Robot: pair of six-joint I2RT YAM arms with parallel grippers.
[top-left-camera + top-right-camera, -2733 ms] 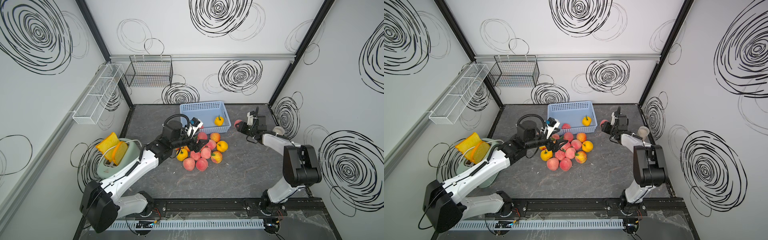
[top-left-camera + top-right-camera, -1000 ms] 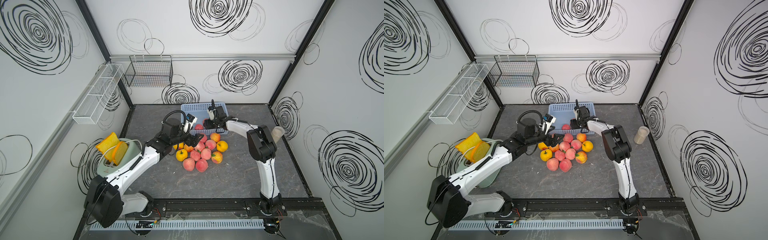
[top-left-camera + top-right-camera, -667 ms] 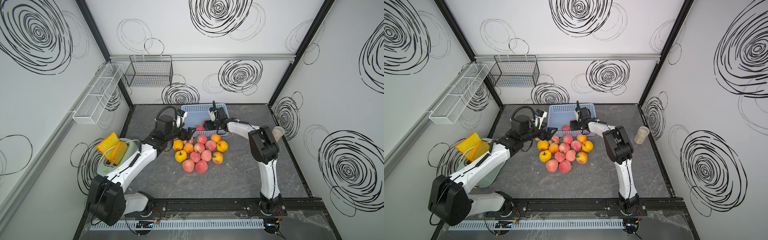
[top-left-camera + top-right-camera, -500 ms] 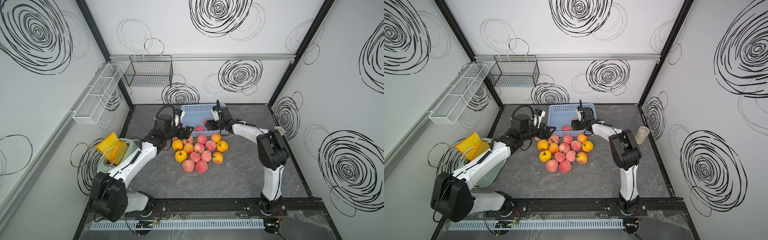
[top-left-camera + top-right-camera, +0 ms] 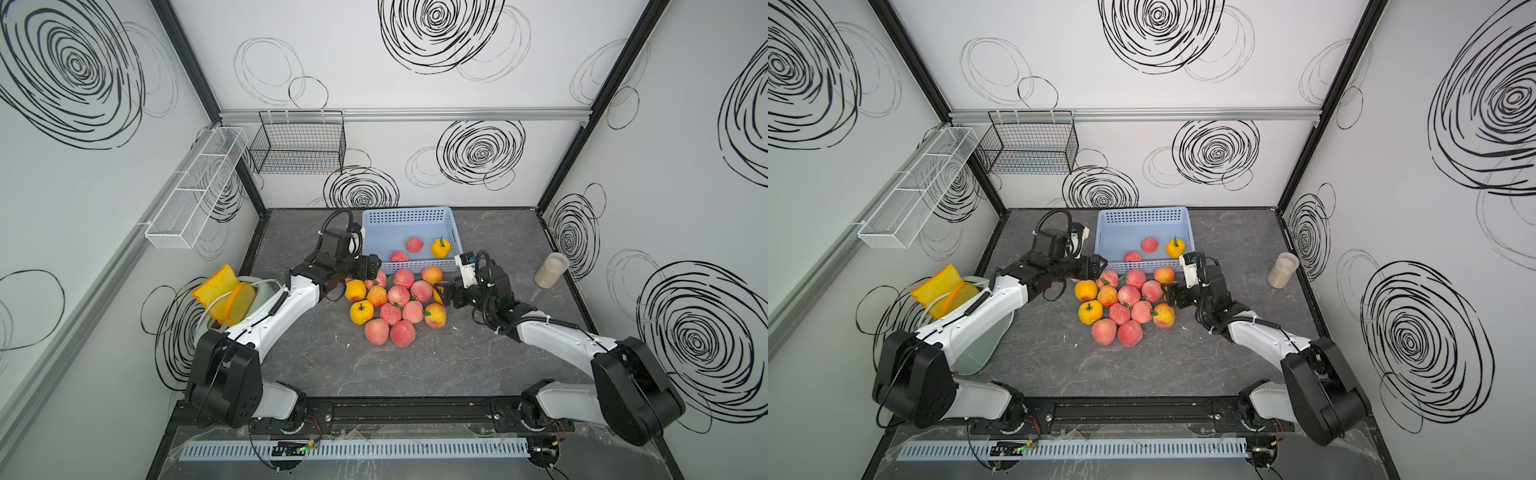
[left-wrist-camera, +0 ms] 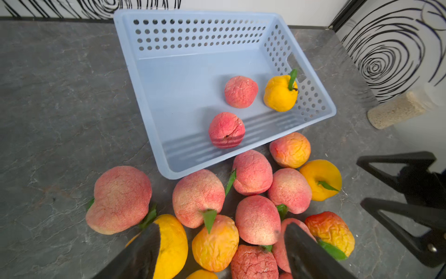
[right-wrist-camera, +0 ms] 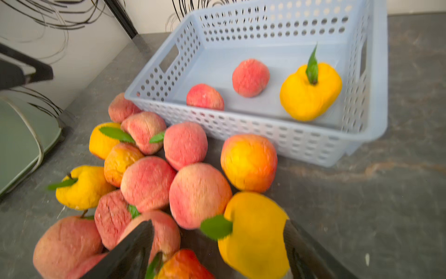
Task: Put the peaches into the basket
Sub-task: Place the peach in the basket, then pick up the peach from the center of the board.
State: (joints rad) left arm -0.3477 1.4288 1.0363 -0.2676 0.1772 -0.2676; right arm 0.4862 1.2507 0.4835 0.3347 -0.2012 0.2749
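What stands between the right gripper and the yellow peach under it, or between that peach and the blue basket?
Nothing blocks the right gripper: the yellow peach sits between its open fingers. Toward the basket, an orange-blushed peach lies in the direct line, then the basket's perforated near wall. Lifting should probably clear both.

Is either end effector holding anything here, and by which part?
Nothing held: left end effector and right end effector both stand open at the loose pile of pink and yellow toy peaches.

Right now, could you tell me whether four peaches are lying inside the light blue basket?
No, the basket holds only three: one pink-red peach, a second pink-red peach and a yellow peach.
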